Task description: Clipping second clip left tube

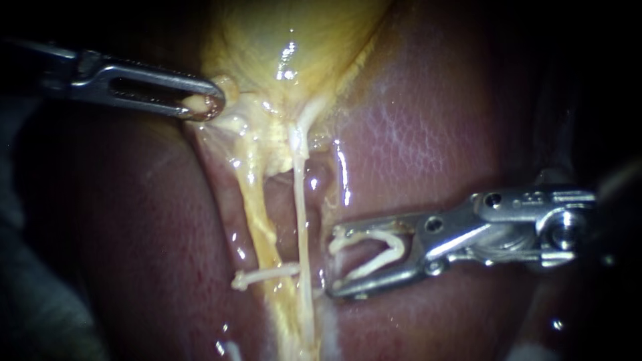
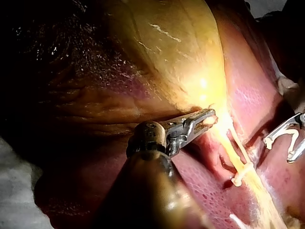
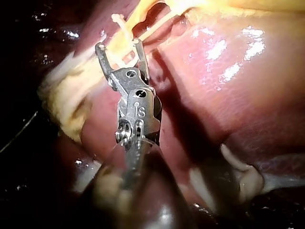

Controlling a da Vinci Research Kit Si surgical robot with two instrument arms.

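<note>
Endoscope sits close above the placed clip (image 1: pixel 264 275), facing down on the tubes (image 1: pixel 301 200); the gallbladder (image 1: pixel 301 40) is beyond the clip and liver (image 1: pixel 428 134) lies on both sides. Left wrist cam looks forward along my left instrument (image 2: pixel 207 117) from behind the shaft, set further back; placed clip is past its tip, off to one side. Right wrist cam looks along my right instrument (image 3: pixel 119 45), very near, placed clip just ahead. All three share the placed clip and the loaded clip (image 1: pixel 371 251).
</note>
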